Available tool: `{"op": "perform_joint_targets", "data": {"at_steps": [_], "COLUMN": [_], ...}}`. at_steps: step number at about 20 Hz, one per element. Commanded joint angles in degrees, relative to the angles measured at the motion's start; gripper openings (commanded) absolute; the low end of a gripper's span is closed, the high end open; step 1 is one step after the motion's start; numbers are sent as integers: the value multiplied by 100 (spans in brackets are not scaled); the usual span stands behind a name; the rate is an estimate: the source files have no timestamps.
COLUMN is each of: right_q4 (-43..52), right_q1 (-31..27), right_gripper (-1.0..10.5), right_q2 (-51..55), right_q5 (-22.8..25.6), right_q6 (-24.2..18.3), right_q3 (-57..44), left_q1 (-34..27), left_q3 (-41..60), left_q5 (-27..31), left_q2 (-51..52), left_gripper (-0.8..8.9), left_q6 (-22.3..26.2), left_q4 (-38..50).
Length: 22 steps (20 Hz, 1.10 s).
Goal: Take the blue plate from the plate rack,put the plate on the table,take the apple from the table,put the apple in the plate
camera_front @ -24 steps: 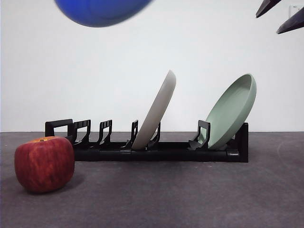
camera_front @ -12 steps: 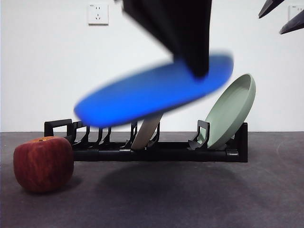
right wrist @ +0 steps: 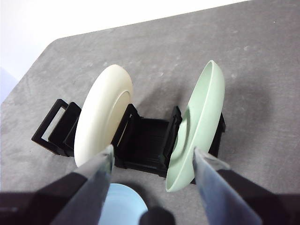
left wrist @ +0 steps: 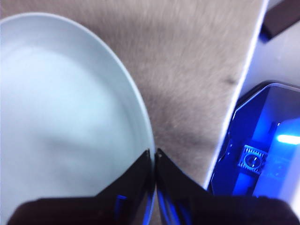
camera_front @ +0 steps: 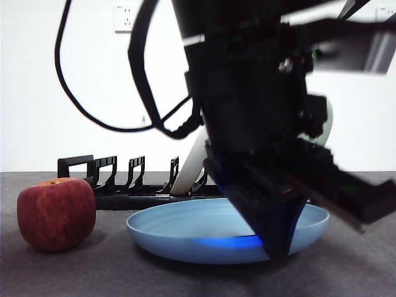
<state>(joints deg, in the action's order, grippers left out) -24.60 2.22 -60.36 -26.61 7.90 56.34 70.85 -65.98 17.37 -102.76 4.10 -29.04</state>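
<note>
The blue plate (camera_front: 185, 229) lies about level on the table (camera_front: 74, 272) in front of the plate rack (camera_front: 117, 179). My left gripper (camera_front: 278, 247) reaches down from above and is shut on the plate's right rim. The left wrist view shows its jaws (left wrist: 153, 154) pinching the rim of the plate (left wrist: 61, 103). The apple (camera_front: 55, 213) sits on the table to the left of the plate, apart from it. My right gripper (right wrist: 152, 152) is open and empty, high above the rack (right wrist: 140, 140). An edge of the blue plate (right wrist: 122, 206) shows below it.
A cream-white plate (right wrist: 101, 119) and a pale green plate (right wrist: 199, 126) stand in the rack. The cream one also shows in the front view (camera_front: 192, 164). The left arm's dark bulk and cables fill the upper middle of the front view. The table's edge (left wrist: 243, 84) runs near the plate.
The left arm has come down from the top of the front view with the blue plate, turning it from tilted to level and lowering it to the table. The apple and rack have not moved.
</note>
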Motion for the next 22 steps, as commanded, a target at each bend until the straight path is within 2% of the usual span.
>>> {"op": "perform_joint_targets", "data": {"at_steps": [1, 3, 7, 12, 14, 17, 20, 22], "right_q4": [20, 17, -4, 0, -11, -13, -15, -146], "right_q1": [2, 11, 22, 302, 533, 1161, 1963, 2592], "right_gripper": [285, 285, 289, 294, 295, 379, 380, 392], "right_q2": [0, 0, 0, 0, -2, -4, -173, -474], "right_q5": [-9, -22, -50, -50, -50, -28, 17, 315], "right_q6": [-24, -24, -22, -24, -26, -31, -105, -219], "right_q3": [15, 15, 15, 37, 105, 348, 697, 955], "left_q1": [-24, -35, -7, -33, -109, -376, -896, -1344], "left_q3": [37, 24, -114, -887, -1316, -2041, -2535, -2597], "left_q5": [-120, -155, -151, 50, 573, 1641, 2653, 2986], "left_q2": [2, 66, 450, 1668, 2138, 2739, 3272, 3620], "left_gripper": [199, 349, 353, 356, 355, 355, 355, 355], "left_q6": [46, 39, -133, -149, -96, 4, 48, 48], "left_q4": [120, 136, 11, -166, -459, -1119, -1668, -1864]}}
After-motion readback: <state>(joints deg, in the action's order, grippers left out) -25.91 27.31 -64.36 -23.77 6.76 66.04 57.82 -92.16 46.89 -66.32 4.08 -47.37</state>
